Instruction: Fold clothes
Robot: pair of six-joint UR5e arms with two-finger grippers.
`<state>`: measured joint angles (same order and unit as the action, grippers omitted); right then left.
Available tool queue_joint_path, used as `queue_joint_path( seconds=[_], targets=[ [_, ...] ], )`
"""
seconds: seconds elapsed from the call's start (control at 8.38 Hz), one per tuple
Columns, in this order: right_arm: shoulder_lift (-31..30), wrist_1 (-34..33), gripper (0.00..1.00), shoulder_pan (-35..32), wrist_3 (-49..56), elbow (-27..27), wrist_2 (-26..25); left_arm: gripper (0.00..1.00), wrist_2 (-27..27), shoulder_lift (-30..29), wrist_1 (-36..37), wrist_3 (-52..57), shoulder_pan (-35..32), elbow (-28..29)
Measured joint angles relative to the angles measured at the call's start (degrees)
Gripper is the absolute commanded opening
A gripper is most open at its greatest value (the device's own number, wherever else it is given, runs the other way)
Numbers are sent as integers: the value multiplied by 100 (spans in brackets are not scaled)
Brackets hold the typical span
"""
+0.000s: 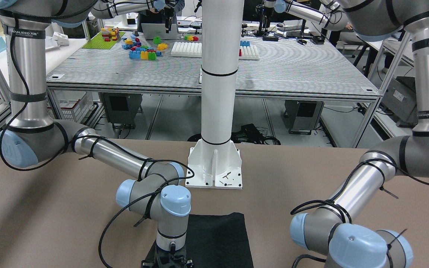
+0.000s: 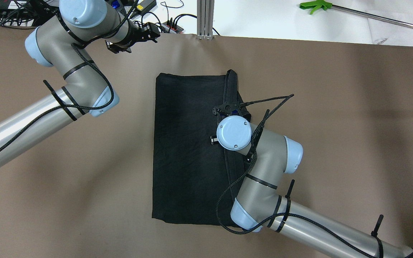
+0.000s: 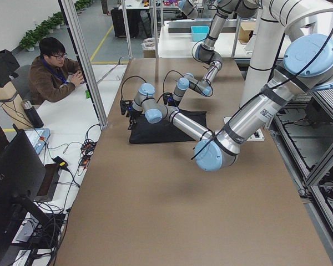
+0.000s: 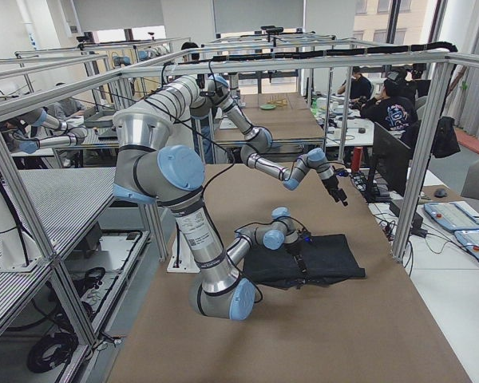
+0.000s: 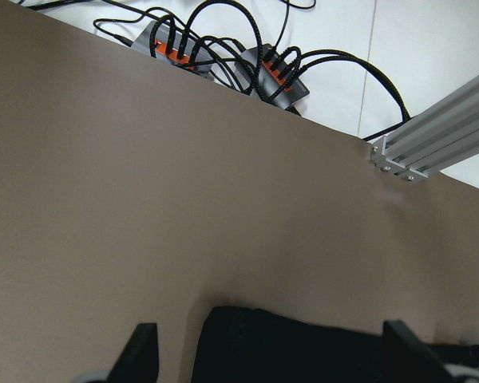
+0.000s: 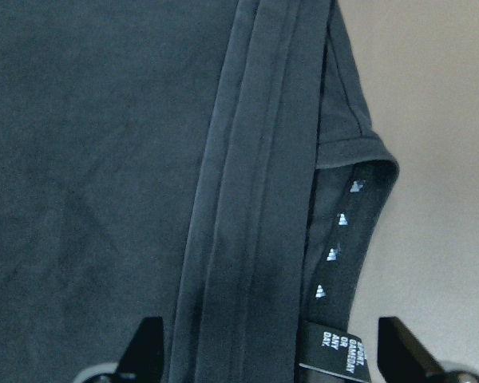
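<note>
The black cloth (image 2: 188, 150) lies flat on the brown table, longer toward and away from me, with a folded hemmed strip along its right edge (image 6: 247, 199). It also shows in the front view (image 1: 218, 238). My right gripper (image 6: 275, 359) is open and points down just above that strip, next to a small label (image 6: 331, 351); my own wrist (image 2: 233, 132) hides it from overhead. My left gripper (image 2: 151, 33) is open and empty, above the table near its far edge. In the left wrist view its fingertips (image 5: 144, 351) frame the cloth's far corner (image 5: 303, 347).
The white pole's base plate (image 1: 214, 167) stands on the table on my side of the cloth. Power strips with cables (image 5: 215, 56) and an aluminium post (image 2: 205, 18) sit past the far edge. A seated person (image 3: 53, 72) is beyond that edge.
</note>
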<state>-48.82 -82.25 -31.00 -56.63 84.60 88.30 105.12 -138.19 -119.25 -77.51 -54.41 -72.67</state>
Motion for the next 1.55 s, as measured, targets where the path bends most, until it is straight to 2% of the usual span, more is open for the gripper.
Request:
queue_joint_path(
  seconds=[0.12,0.36,0.48,1.31,1.55],
  targets=[
    [11,65,84,33,-14,-79,-66,100,0,2,-5,4,0,8],
    [9,119,52,47,-6,-172,-131,100,0,2,-10,7,0,14],
    [3,126,43,52,9,-183,-143,100,0,2,-10,7,0,16],
    [-57,151,42,-17,306,-136,-181,100,-15,-10,0,-1,9,16],
    [-204,355,42,-85,450,-128,-172,100,-17,-30,20,-1,9,16]
  ],
)
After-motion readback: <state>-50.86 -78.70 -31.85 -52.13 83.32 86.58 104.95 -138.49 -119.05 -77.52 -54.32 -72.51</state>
